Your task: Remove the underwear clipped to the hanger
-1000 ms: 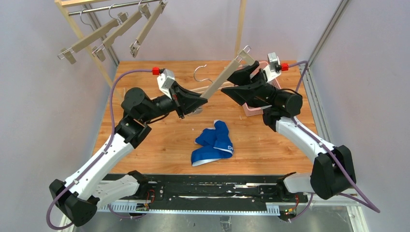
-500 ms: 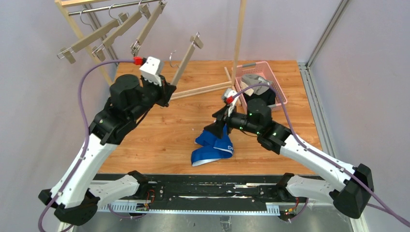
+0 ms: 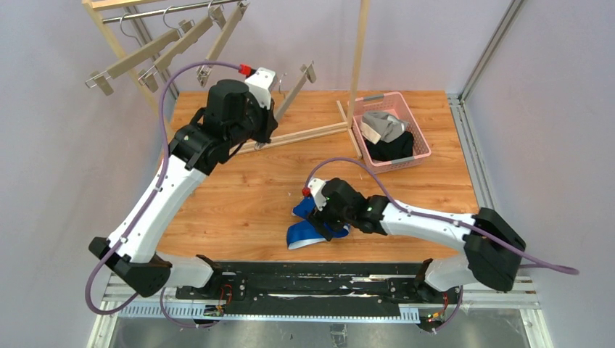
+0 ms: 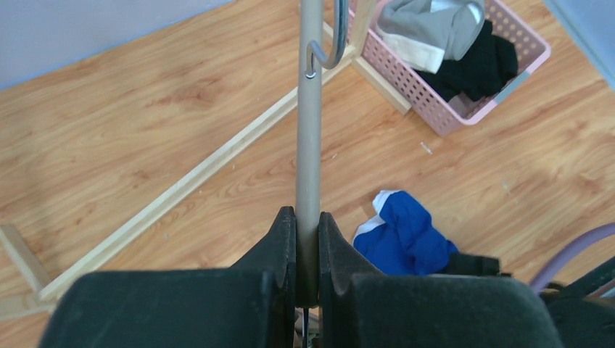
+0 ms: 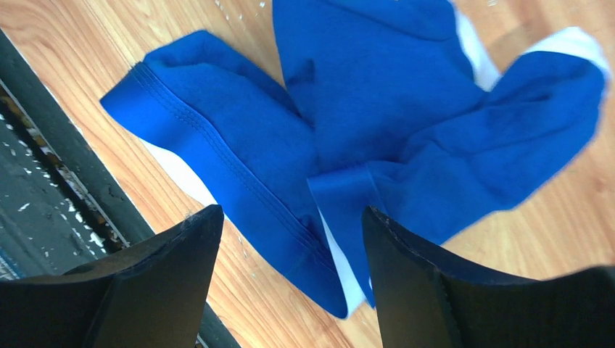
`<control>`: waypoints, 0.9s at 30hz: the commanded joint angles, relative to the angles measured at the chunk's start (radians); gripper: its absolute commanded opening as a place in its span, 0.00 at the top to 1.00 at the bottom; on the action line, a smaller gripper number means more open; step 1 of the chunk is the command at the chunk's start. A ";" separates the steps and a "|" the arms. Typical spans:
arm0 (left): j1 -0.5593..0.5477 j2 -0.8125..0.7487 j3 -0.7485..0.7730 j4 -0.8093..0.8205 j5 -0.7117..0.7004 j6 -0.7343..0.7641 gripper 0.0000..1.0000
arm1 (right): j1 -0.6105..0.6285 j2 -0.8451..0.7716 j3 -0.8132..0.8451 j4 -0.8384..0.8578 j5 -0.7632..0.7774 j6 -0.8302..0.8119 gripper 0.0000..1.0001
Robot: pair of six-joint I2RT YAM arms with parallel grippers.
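The bright blue underwear lies crumpled on the wooden table near the front edge; it fills the right wrist view and shows in the left wrist view. My right gripper is open just above it, jaws wide apart on either side of the cloth. My left gripper is shut on a bare wooden hanger, held up at the back left; its bar runs between the jaws. The grey and black underwear lie in the pink basket.
A wooden rack at the back left carries three empty clip hangers. Its upright post and floor rails cross the back of the table. The pink basket stands at the back right.
My right arm dropped forward and left onto the blue underwear, gripper open. My left arm carried the hanger further back and left, towards the rack.
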 commanded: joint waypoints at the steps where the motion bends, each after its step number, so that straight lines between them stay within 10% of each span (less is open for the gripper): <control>1: 0.065 0.079 0.121 0.029 0.106 -0.059 1.00 | 0.053 0.108 0.051 0.006 0.033 0.006 0.28; 8: 0.091 0.188 0.261 0.005 0.096 -0.108 1.00 | 0.090 0.288 0.090 -0.018 0.063 0.059 0.37; 13: 0.108 0.233 0.321 -0.002 0.112 -0.138 1.00 | 0.098 0.320 0.131 -0.083 0.113 0.085 0.97; 27: 0.152 0.368 0.627 -0.091 0.101 -0.130 1.00 | -0.132 -0.127 0.278 -0.252 0.340 -0.020 0.99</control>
